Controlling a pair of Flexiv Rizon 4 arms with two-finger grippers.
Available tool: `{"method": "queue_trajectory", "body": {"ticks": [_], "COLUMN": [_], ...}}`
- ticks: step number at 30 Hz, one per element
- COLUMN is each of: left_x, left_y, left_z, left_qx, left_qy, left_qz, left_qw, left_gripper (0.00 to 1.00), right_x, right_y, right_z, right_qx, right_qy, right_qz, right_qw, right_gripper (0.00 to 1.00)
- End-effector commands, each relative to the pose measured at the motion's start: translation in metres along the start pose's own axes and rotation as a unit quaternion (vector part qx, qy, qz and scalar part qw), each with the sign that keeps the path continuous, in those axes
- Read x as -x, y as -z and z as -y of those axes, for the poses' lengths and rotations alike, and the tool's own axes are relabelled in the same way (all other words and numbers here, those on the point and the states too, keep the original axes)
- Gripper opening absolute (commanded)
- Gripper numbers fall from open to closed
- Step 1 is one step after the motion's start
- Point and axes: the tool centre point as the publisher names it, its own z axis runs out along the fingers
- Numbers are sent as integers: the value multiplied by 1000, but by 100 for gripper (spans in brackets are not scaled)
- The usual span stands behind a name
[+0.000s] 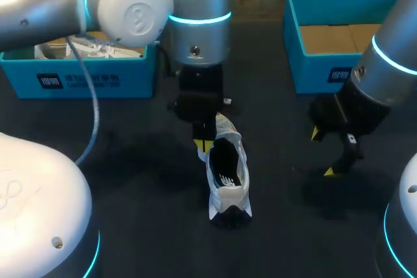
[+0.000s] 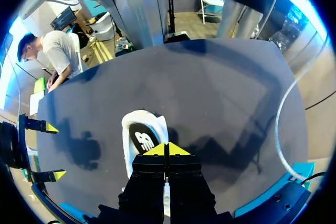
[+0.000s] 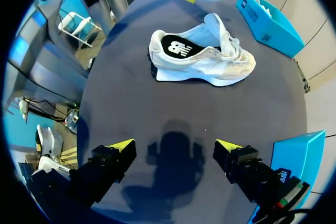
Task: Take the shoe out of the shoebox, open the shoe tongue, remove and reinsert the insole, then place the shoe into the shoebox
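Note:
A white shoe stands on the dark table's middle, its black insole with a white logo lying inside. The tongue stands up at the far end. My left gripper hovers just over that end, shut, and I see nothing between its fingers. In the left wrist view the shoe lies right under the shut gripper. My right gripper hangs open to the shoe's right, well apart from it. The right wrist view has the shoe ahead of the open gripper.
A blue shoebox at the back left holds another white shoe. A second blue shoebox at the back right shows its bare cardboard bottom. My right arm's white base fills the near right corner.

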Motion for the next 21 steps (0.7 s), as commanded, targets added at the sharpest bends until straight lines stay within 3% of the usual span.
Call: {"method": "queue_trajectory", "body": {"ticks": [1,9,21], "left_x": [4,21,21], "left_y": [1,-30,-54], "left_z": [-3,-22,-31], "left_qx": [-3,12,30], "left_qy": [0,-18,-32], "left_qz": [-14,-21,-13], "left_qw": [1000,1000,999], "left_gripper": [0,0,0], "right_x": [0,0,-1], "right_y": [-1,-1,0], "right_z": [0,0,5], "right_qx": [0,0,1], "right_qy": [1,1,0], "right_qz": [1,1,2], "right_qw": [1000,1000,1000], "right_gripper": [100,100,100]}}
